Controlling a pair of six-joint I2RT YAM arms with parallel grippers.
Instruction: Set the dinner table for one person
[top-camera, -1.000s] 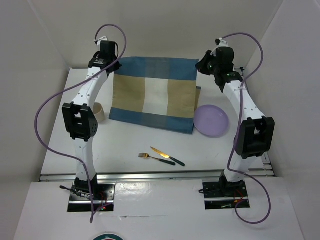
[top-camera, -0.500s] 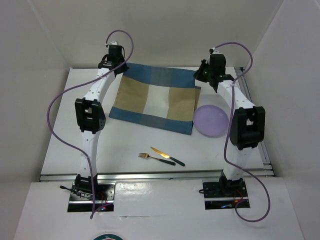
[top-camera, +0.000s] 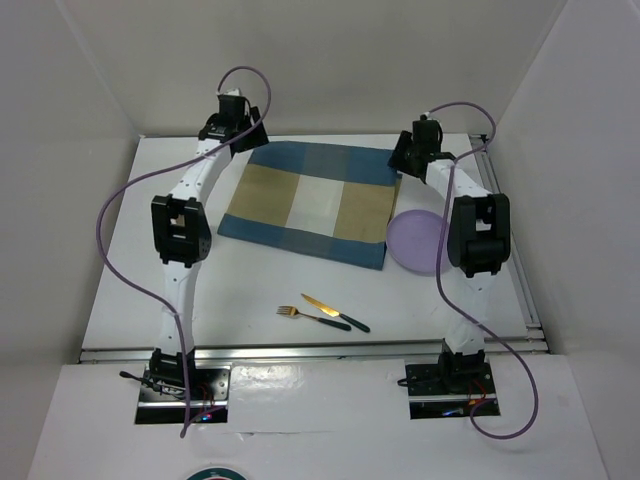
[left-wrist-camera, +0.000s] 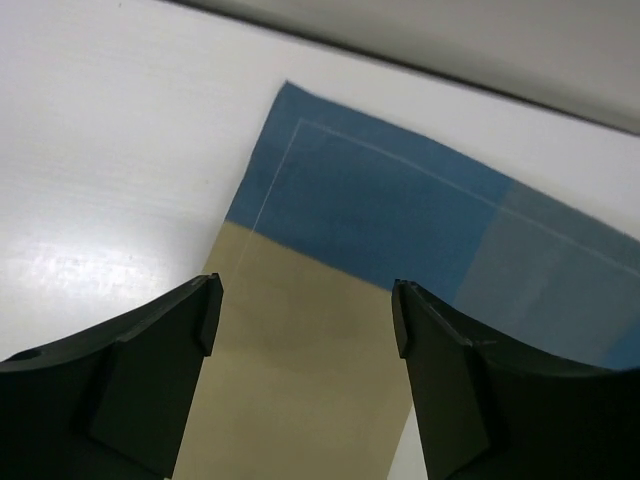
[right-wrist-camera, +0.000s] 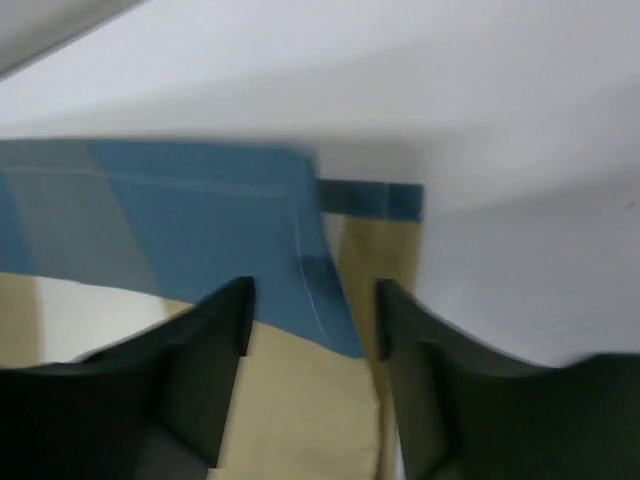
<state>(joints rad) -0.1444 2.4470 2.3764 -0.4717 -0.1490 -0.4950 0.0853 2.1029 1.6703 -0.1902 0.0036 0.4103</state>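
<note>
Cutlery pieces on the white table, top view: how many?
2. A fork lies near the table's front edge, about midway across; a knife lies alongside it on its far side. More could be hidden under the left arm or right arm.

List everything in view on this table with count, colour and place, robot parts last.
dinner table: one, white, under everything.
placemat: one, blue and tan checked, far middle.
plate: one, lilac, right of the placemat, partly behind the right arm.
fork: one, gold, dark handle, near middle.
knife: one, gold blade, dark handle, beside the fork.
left end effector: one, black, open over the placemat's far left corner.
right end effector: one, black, open over its far right corner.
</note>
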